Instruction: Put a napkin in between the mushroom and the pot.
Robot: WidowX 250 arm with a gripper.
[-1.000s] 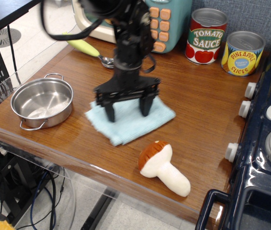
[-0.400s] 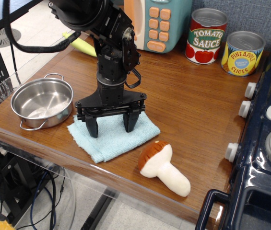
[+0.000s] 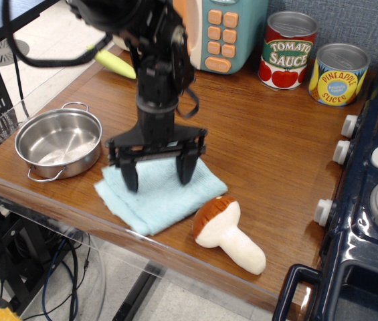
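Claw (image 3: 156,175) fingers stand spread wide apart, tips pointing down at the light blue napkin (image 3: 162,195), gripping nothing; whether the tips touch the cloth or hang just above it cannot be told from this view. The napkin lies flat on the wooden tabletop (image 3: 269,147), between the steel pot (image 3: 59,143) on one side and the plush mushroom (image 3: 227,234) on the other, its near corner close to the mushroom's brown cap and its front corner very near the tabletop edge. Trouble could come from a fingertip snagging the terry pile as the claw lifts, which would drag or fold the cloth out of its place. A sideways pull could also tip that front corner over the edge, or nudge the light mushroom.
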